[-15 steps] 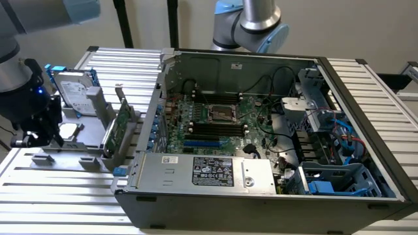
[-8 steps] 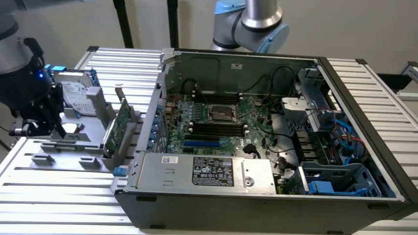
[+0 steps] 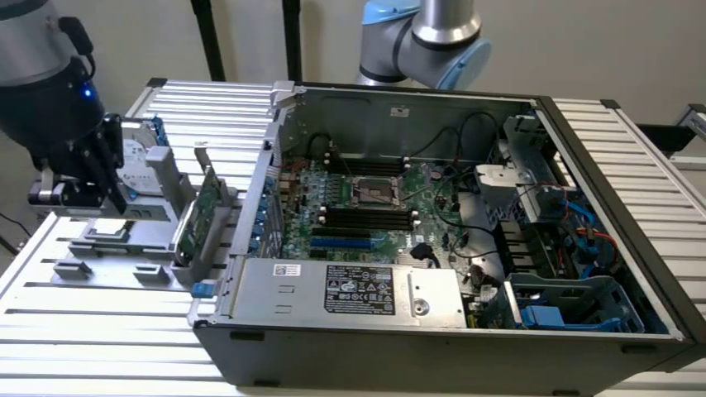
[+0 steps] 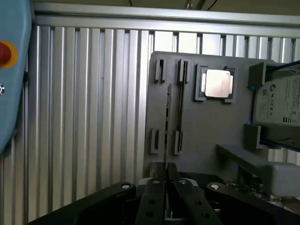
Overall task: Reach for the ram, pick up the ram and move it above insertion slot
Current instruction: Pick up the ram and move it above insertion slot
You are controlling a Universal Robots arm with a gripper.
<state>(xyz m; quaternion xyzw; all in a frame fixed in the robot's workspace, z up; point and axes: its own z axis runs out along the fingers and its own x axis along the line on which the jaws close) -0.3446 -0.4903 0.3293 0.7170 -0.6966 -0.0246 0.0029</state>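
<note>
The gripper [image 3: 78, 192] hangs over the grey fixture tray [image 4: 206, 126], fingers nearly pinched together around a thin edge, seemingly the ram [image 4: 167, 123], edge-on from the tray; the insertion slot [image 3: 364, 217] waits inside the case, well apart.

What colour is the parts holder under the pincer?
Grey, seen best in the wrist view: the holder below the pincer.

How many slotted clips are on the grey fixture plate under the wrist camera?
4. Two clips sit beside the processor chip; two are nearer the gripper. More may be hidden behind it.
</note>
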